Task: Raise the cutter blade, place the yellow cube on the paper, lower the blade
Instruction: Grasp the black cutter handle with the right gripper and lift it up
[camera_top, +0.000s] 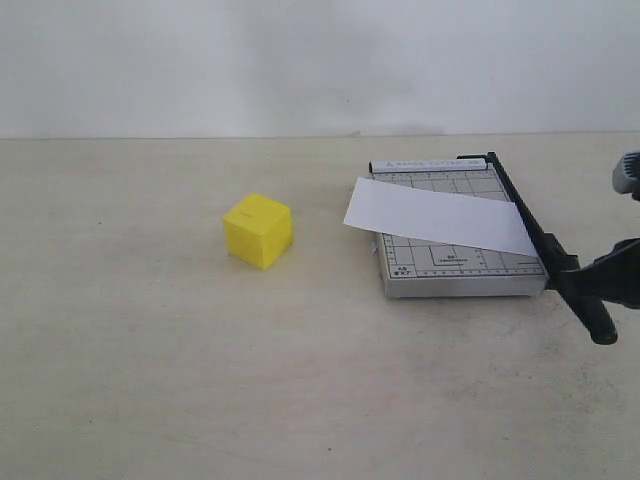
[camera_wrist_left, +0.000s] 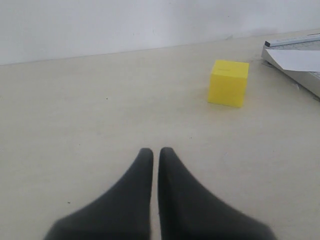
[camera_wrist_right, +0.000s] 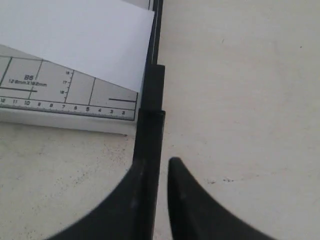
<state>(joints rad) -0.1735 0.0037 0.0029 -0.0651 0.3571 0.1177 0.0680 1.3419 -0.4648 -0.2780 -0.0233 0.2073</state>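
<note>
The yellow cube (camera_top: 258, 230) sits on the table left of the grey board (camera_top: 455, 262); it also shows in the left wrist view (camera_wrist_left: 228, 83). The white paper (camera_top: 440, 215) lies slanted across the board (camera_wrist_right: 60, 92). The cutter blade (camera_top: 522, 215) lies down along the board's right edge, its thick handle (camera_wrist_right: 150, 127) sticking out past the front. My right gripper (camera_top: 572, 278) (camera_wrist_right: 160, 162) is slightly open, with its tips at the handle. One finger blends into the handle, and a thin gap shows beside the other finger (camera_wrist_right: 176, 167). My left gripper (camera_wrist_left: 156, 150) is shut and empty, well short of the cube.
A pale wall (camera_top: 320, 60) stands behind the beige table (camera_top: 150, 380). Bare tabletop lies between the cube and the board and across the front.
</note>
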